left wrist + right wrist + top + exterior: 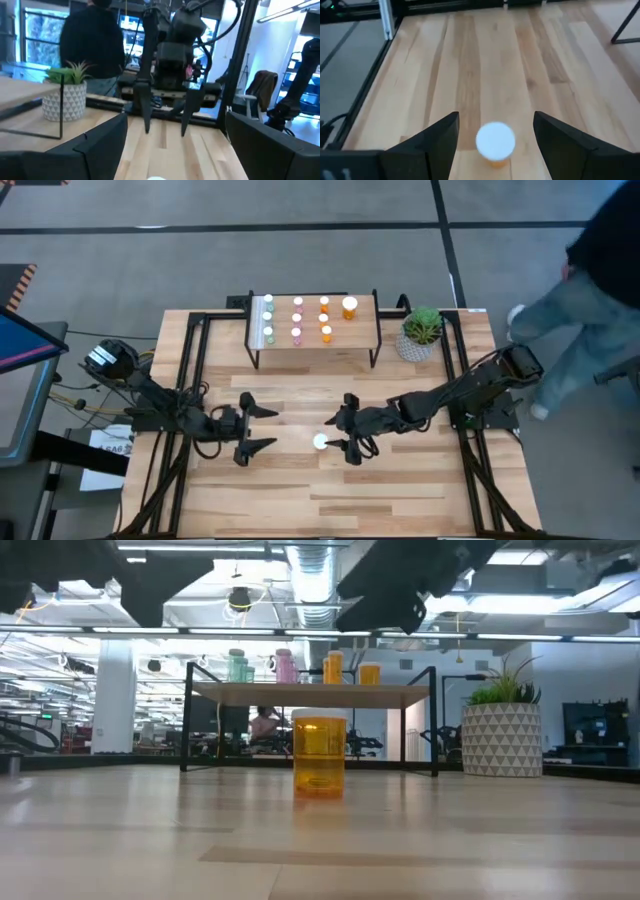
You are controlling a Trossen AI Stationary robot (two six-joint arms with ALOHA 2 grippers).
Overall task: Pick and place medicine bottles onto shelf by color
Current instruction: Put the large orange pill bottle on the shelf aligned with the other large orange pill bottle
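While the left gripper [262,427] waits wide open on the left, one big orange bottle [320,442] stands on the table [400,490], between the open fingers of the right gripper [347,424], untouched, well in front of the shelf [312,320].

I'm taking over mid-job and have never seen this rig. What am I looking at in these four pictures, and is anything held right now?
Two dark robot arms work at a wooden table. One picture looks straight down, one looks level across the tabletop, and two come from cameras on the wrists. At the back stands a small shelf with green, pink and orange bottles in rows, beside a potted plant. One orange bottle stands alone on the table. The right gripper is above it, open. The left gripper waits nearby, open. Nothing is held.
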